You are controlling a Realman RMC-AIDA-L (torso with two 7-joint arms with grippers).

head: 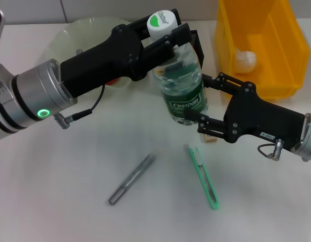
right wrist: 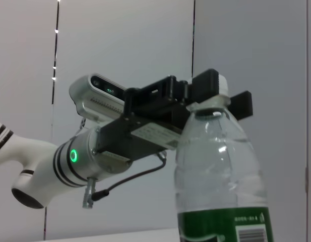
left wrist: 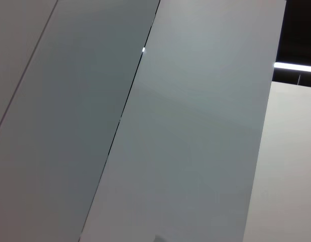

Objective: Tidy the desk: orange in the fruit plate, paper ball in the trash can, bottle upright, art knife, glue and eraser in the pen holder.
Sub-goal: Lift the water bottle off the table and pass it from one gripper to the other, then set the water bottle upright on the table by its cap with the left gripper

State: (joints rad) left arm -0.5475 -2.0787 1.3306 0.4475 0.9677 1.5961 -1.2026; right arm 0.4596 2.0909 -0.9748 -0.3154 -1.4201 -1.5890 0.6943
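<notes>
The bottle [head: 181, 80] is the piece in hand: clear ribbed plastic with a green label and a white-and-green cap, it stands upright over the middle of the table [head: 69, 201], its base held clear of the surface. The left claw [head: 163, 35] is closed on its neck just under the cap, which the right wrist view confirms, while the right claw [head: 203, 103] brackets the lower body at the label with its fingers spread either side; whether they press the plastic is not clear. So the uprighting step looks nearly finished, with only the setting down and release left. The paper ball [head: 244, 59], a crumpled white wad, already lies inside the trash can [head: 286, 45], a bright yellow hard-plastic bin. A sliver of reddish-orange shows under the left arm at the fruit plate [head: 84, 30], a pale-green translucent glass dish, so the orange [head: 113, 80] seems to be in place, though mostly hidden. Still to do: the glue [head: 131, 179], a thin grey matte stick, and the art knife [head: 203, 176], slim mint-green plastic, lie loose on the smooth white table, well apart from the pen holder [head: 197, 43], whose black mesh barely shows behind the bottle. A small beige corner by the right claw may be the eraser [head: 211, 139].
</notes>
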